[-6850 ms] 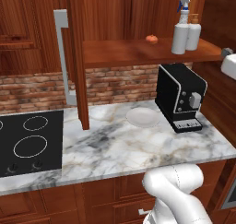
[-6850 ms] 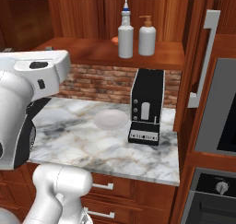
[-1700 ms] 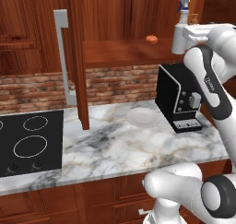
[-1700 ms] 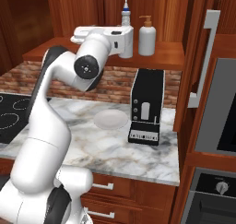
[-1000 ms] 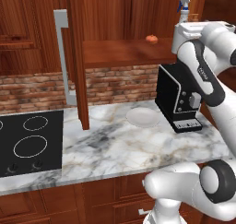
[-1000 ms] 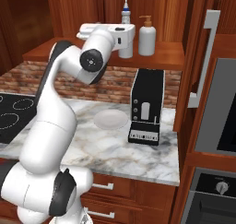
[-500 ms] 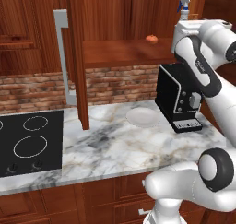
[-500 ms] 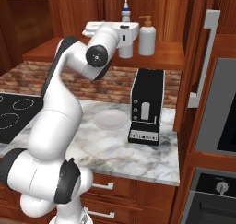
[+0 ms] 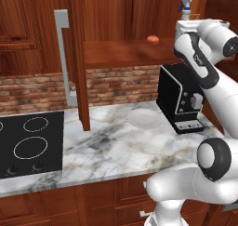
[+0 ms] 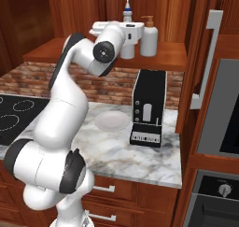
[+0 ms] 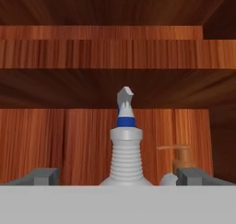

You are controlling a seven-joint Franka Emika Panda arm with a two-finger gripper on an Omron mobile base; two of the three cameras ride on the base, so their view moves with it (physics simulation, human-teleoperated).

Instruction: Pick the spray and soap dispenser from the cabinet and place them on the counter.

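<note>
The gripper is held wide open and empty, with the spray centred between its fingertips on the shelf of the cabinet. For a sound grasp, the hand is best pushed straight forward until the bottle's body lies between the fingers, then closed. The soap dispenser stands just beside the spray and could be knocked. A black coffee machine and a white plate sit below on the counter.
</note>
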